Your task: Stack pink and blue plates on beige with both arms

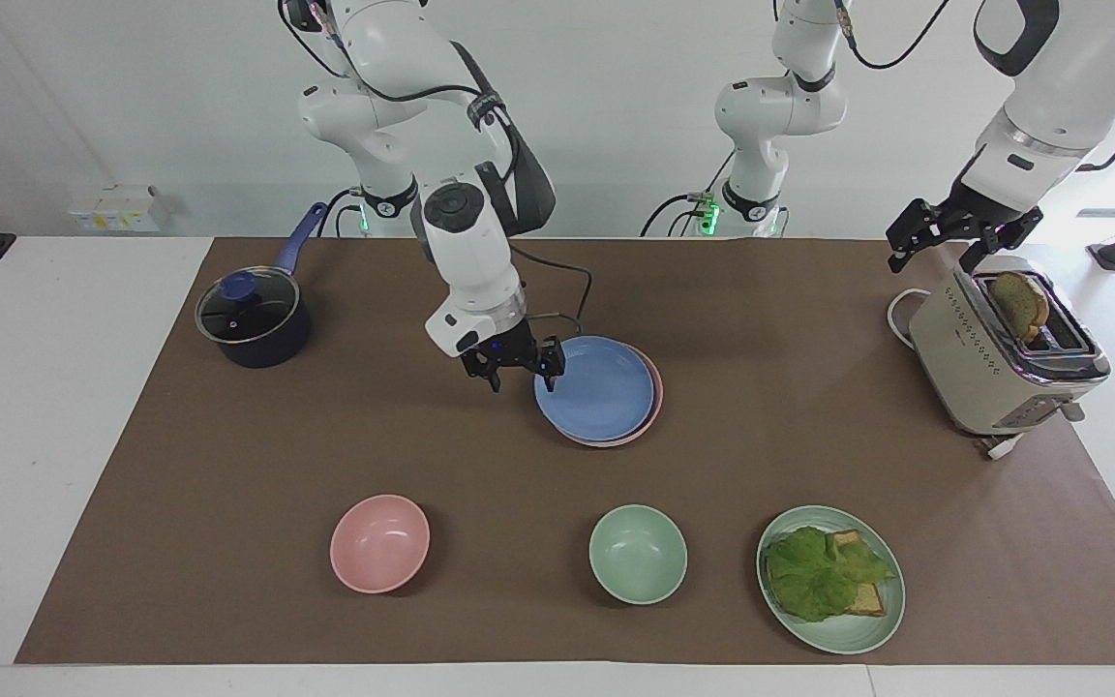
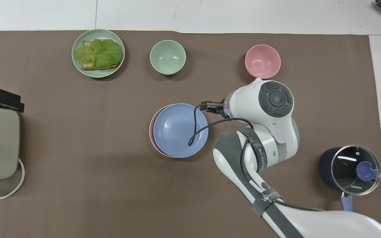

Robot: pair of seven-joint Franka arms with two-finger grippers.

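Note:
The blue plate lies flat on the pink plate, of which only a thin rim shows. They sit in the middle of the mat. The beige plate is hidden under that stack. My right gripper hangs open and empty some way above the mat, at the blue plate's rim on the side toward the right arm's end. One of its fingertips stands right by the rim. My left gripper waits open above the toaster.
A toaster with a bread slice stands at the left arm's end, a lidded pot at the right arm's end. Farther from the robots are a pink bowl, a green bowl and a green plate with lettuce and toast.

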